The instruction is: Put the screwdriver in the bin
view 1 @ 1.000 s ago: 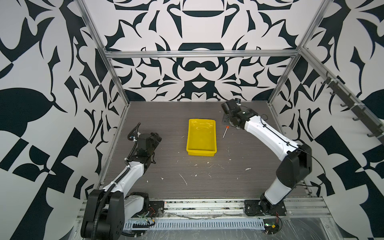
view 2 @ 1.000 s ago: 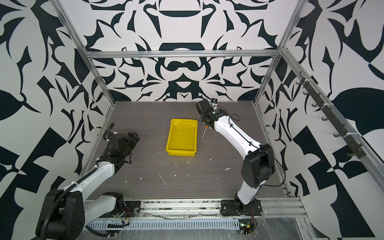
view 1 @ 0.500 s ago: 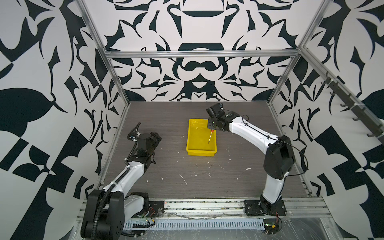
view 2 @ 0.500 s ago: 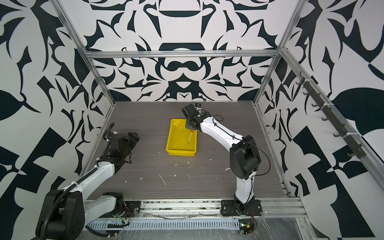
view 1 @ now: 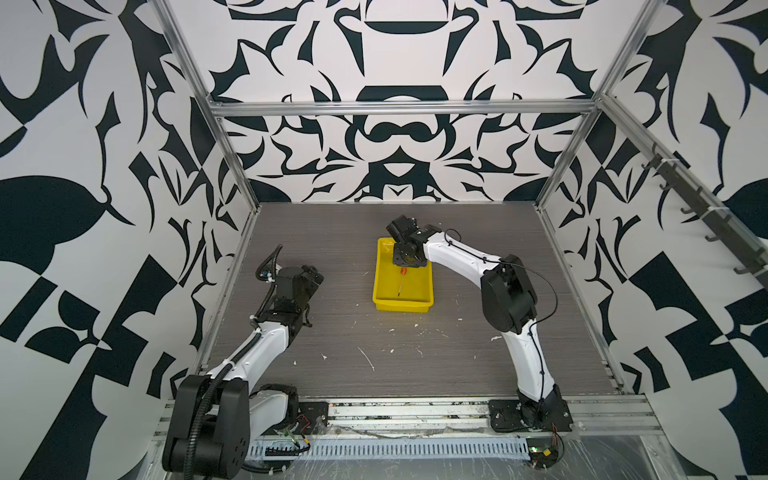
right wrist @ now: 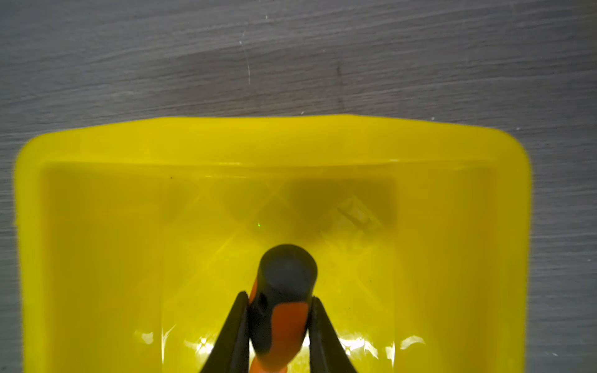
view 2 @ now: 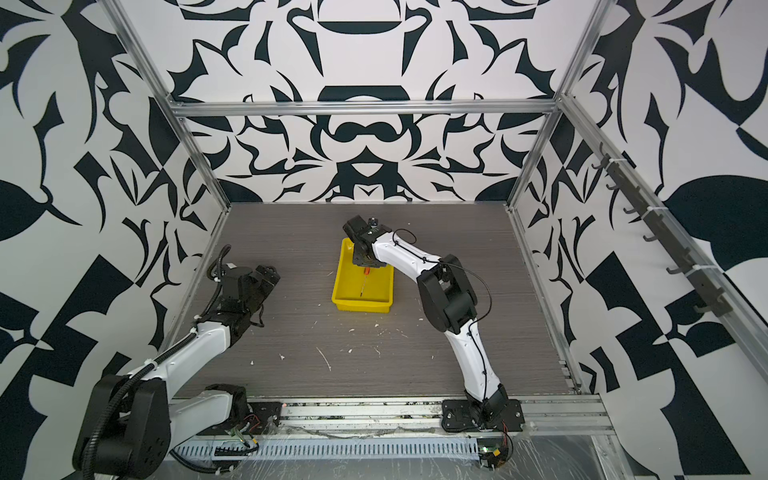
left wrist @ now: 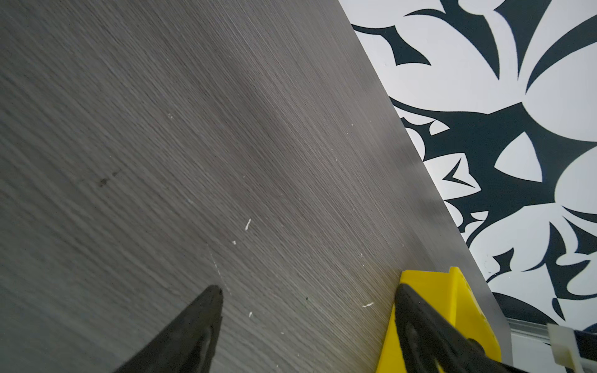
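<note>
My right claw point(right wrist: 279, 310) is clamped on the orange handle of the screwdriver point(right wrist: 284, 281), which hangs tip-down over the bin point(right wrist: 258, 142). I should lower it near the floor, then open gently so it lies flat.

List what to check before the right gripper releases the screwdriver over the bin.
1. Grip: the right gripper has its fingers clamped on the screwdriver handle: ok.
2. Position: screwdriver within the outline of the bin in both top views: ok.
3. Shaft tip touching the bin floor: cannot tell.
4. The left gripper is open and apart from the bin: ok.
5. Bin flat on the table: ok.
</note>
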